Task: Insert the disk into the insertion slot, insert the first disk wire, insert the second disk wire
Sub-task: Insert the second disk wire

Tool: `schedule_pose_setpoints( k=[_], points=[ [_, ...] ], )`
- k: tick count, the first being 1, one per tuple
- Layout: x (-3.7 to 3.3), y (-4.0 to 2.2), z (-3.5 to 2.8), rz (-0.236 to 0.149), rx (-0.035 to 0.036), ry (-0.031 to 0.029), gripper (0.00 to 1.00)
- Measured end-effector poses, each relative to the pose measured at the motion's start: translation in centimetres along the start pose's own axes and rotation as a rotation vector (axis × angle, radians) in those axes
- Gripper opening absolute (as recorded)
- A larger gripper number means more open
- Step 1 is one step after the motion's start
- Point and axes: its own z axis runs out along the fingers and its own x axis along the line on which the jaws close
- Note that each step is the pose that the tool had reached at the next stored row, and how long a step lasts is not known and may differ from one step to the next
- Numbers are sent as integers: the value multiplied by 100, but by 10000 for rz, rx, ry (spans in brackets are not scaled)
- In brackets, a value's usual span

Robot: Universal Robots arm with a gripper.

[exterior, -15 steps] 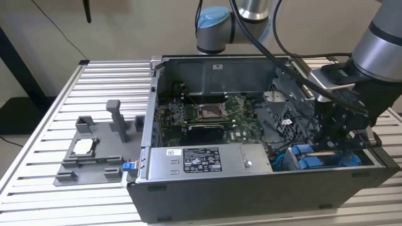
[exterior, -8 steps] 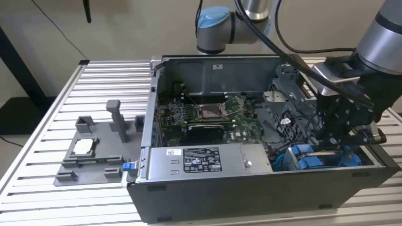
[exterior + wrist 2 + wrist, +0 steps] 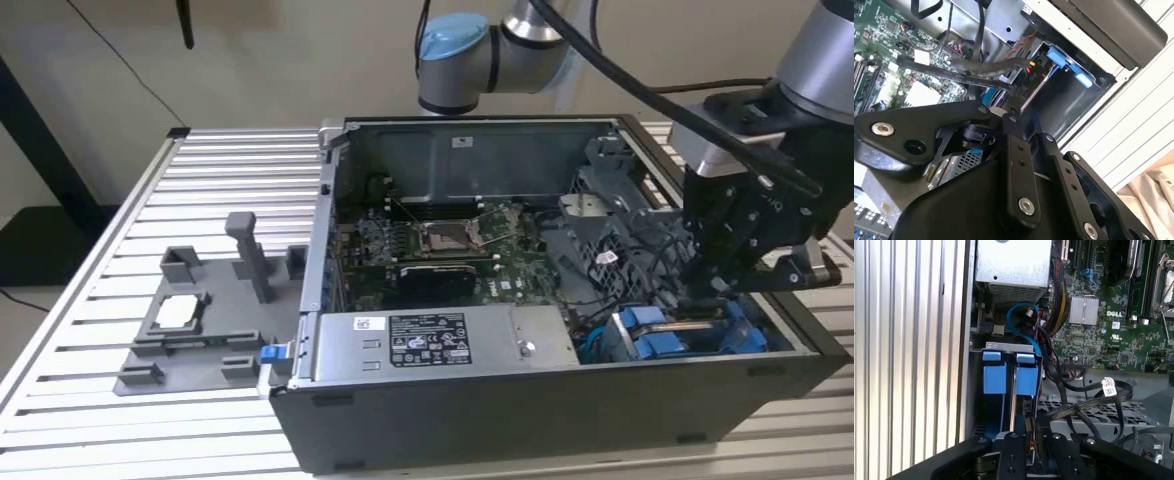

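Note:
The disk (image 3: 657, 338) sits on edge in the drive bay at the case's front corner, on the exterior view's right. Its blue carrier tabs (image 3: 994, 379) stick out of the slot, and one tab (image 3: 1066, 64) shows in the second wrist view. My gripper (image 3: 714, 295) reaches down into the case just behind the bay. Its fingertips (image 3: 1013, 120) stand close together on the black connector of a flat black disk wire (image 3: 969, 72) at the disk's rear edge. In the first wrist view my gripper (image 3: 1031, 435) has that connector between its fingers. Whether it is seated is hidden.
The open case (image 3: 534, 415) lies on a slatted metal table (image 3: 80, 300). A grey labelled power supply box (image 3: 427, 340) fills the case's front. The motherboard (image 3: 441, 245) and loose black cables (image 3: 1094, 395) crowd the space beside the bay. A grey fixture (image 3: 187, 320) stands on the exterior view's left.

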Motion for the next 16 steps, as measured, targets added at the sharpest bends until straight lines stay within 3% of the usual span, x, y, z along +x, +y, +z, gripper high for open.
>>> schedule_pose_setpoints(
  k=[9,16],
  points=[
    [-10,-6,-178,-1,0,0,24],
    [-10,-6,-185,-1,0,0,24]
  ],
)
